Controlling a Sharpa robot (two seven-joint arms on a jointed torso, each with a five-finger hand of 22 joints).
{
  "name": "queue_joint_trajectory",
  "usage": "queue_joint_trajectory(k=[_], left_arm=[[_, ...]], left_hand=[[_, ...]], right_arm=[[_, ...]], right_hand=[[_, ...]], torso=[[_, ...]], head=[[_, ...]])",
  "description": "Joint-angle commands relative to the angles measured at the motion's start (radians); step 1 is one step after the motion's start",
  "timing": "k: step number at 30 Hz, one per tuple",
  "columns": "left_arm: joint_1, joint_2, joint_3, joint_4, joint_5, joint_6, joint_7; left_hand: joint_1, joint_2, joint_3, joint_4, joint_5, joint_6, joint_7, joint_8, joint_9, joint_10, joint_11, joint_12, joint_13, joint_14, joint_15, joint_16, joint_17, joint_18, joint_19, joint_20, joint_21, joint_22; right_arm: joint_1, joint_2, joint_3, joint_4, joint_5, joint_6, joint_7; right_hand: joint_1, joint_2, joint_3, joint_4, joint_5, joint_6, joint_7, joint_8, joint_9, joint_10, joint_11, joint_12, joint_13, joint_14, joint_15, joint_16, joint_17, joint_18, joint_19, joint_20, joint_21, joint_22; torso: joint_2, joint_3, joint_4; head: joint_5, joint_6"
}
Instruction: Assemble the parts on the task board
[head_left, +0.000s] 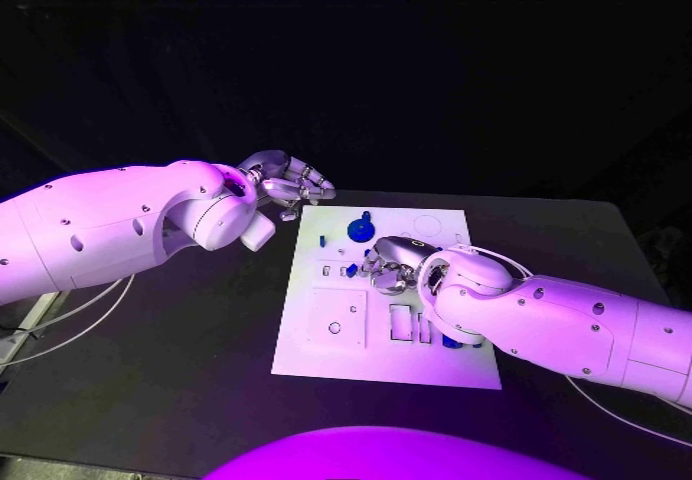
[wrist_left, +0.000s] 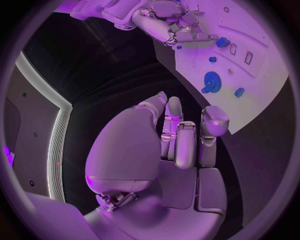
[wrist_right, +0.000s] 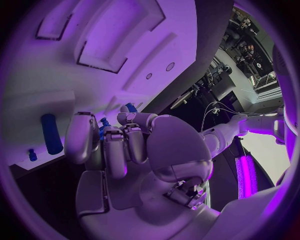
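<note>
On the table (head_left: 173, 380), we noted these:
Board: the white board (head_left: 382, 350) lay flat in the middle of the table, with rectangular recesses and small round holes in its surface.
Gear: a blue gear (head_left: 361, 229) (wrist_left: 212, 80) sat near the board's far edge, towards its left corner; we also saw it from the left wrist.
Other parts: small blue pieces (wrist_left: 223, 42) lay scattered over the board, and a blue peg (wrist_right: 51, 133) lay beside the right hand.
Left hand: our left hand (head_left: 289, 180) hung off the board's far left corner, fingers (wrist_left: 185, 142) curled in on nothing.
Right hand: our right hand (head_left: 392, 262) was low over the board's middle, fingers (wrist_right: 112, 150) curled down; we could not tell whether they held a part.
</note>
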Motion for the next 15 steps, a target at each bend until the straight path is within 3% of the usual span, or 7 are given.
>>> queue_joint_trajectory(k=[1,15], left_arm=[[0.001,0.001,0.001,0.002,0.001,0.014,0.006],[0.001,0.002,0.001,0.002,0.000,0.016,0.005]], left_hand=[[0.008,-0.005,0.006,-0.001,0.000,0.006,0.002,-0.002,-0.001,-0.002,0.008,-0.005,-0.002,0.035,0.009,0.007,0.106,0.004,0.002,0.006,0.005,0.001],[0.008,-0.005,0.006,-0.001,0.000,0.006,0.002,-0.002,-0.001,-0.002,0.008,-0.005,-0.002,0.035,0.009,0.007,0.106,0.004,0.002,0.006,0.005,0.001]], right_arm=[[0.000,0.002,0.000,-0.001,-0.014,-0.003,0.006],[0.000,0.013,0.001,-0.013,-0.018,-0.014,0.010]], right_hand=[[-0.009,0.002,-0.001,-0.004,0.004,0.007,0.001,0.003,-0.001,0.049,0.002,0.003,0.177,0.104,0.002,0.006,0.263,-0.009,0.002,0.002,0.000,0.001],[-0.009,0.002,-0.001,-0.004,0.004,0.007,0.001,0.003,-0.001,0.049,0.002,0.003,0.177,0.104,0.002,0.006,0.263,-0.009,0.002,0.002,0.000,0.001]], torso=[[0.000,-0.0007,-0.0009],[-0.001,-0.0001,0.0001]], head=[[0.002,-0.001],[0.001,-0.001]])
